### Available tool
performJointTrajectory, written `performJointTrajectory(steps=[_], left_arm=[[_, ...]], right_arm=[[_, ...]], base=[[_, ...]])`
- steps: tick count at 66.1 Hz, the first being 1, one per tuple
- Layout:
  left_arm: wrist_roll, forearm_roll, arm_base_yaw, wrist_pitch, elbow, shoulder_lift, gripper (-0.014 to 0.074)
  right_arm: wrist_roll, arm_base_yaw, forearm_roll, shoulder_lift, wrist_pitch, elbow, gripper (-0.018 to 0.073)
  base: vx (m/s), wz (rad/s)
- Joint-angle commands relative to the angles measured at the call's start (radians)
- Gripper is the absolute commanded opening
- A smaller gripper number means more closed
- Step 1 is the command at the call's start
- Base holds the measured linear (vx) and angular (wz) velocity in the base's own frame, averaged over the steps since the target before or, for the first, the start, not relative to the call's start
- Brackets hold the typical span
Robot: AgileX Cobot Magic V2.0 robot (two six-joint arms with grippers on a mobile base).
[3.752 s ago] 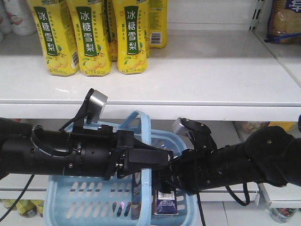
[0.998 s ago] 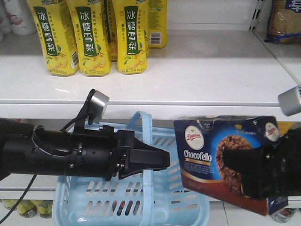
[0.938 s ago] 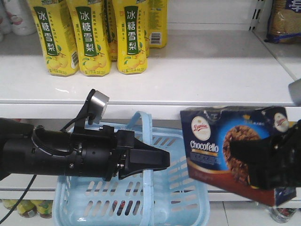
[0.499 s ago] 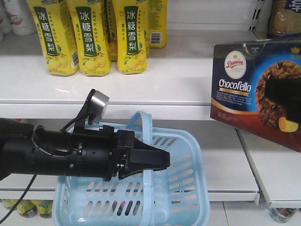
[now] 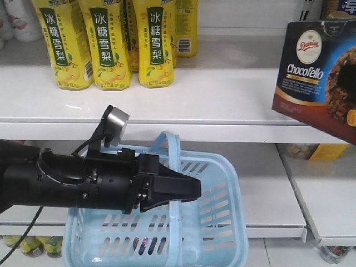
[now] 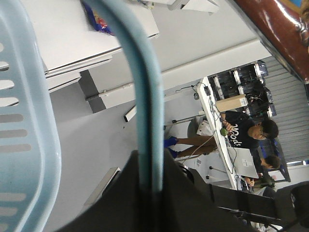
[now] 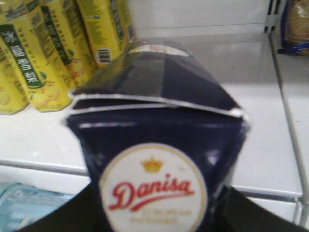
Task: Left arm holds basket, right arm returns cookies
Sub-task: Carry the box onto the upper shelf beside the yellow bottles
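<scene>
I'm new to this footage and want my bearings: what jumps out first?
The dark Chocofello cookie box hangs tilted at upper right, level with the white shelf. Centre-left, the black left claw grips the hoop handle of the light-blue basket. Bright yellow drink bottles line the shelf's left.

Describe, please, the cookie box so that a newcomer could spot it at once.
Look at the white upper shelf; at its right end a dark navy-and-brown cardboard box hangs tilted in the air. Unlike the yellow drink bottles on the left, it reads "Chocofello".
</scene>
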Motion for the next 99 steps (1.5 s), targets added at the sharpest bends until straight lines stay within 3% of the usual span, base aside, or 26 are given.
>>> performJointTrajectory(steps=[1, 12, 27, 35, 48, 53, 63, 80, 99], left_arm=[[0.021, -0.093, 0.002, 0.023, -0.043, -0.042, -0.0003], [0.021, -0.093, 0.002, 0.023, -0.043, -0.042, -0.0003], [0.021, -0.093, 0.002, 0.023, -0.043, -0.042, -0.0003], [0.021, -0.093, 0.002, 0.023, -0.043, -0.042, -0.0003], [0.021, -0.093, 0.002, 0.023, -0.043, -0.042, -0.0003], [0.021, -0.093, 0.002, 0.023, -0.043, -0.042, -0.0003], [0.021, -0.093, 0.002, 0.023, -0.043, -0.042, -0.0003], [0.021, -0.093, 0.002, 0.023, -0.043, -0.042, -0.0003], [0.021, -0.093, 0.002, 0.023, -0.043, -0.042, -0.0003]], right_arm=[[0.062, -0.007, -0.109, 0.006, -0.091, -0.04, 0.0132], [0.092, -0.007, -0.162, 0.069, -0.117, -0.04, 0.0132], [0.168, -0.007, -0.234, 0.179, -0.276, -0.04, 0.0132], [0.241, -0.007, -0.355, 0.228, -0.316, -0.04, 0.0132], [0.522, -0.007, -0.659, 0.297, -0.257, -0.04, 0.0132], [0.612, -0.007, -0.733, 0.307, -0.234, -0.04, 0.0132], [0.687, -0.007, -0.832, 0.321, -0.197, -0.04, 0.0132], [0.768, -0.013, -0.957, 0.392, -0.115, -0.04, 0.0132], [0.856, -0.162, -0.932, 0.469, -0.256, -0.04, 0.0132]], base=[[0.0, 0.0], [0.0, 0.0], [0.0, 0.0], [0.0, 0.0], [0.0, 0.0], [0.0, 0.0], [0.0, 0.0], [0.0, 0.0], [0.0, 0.0]])
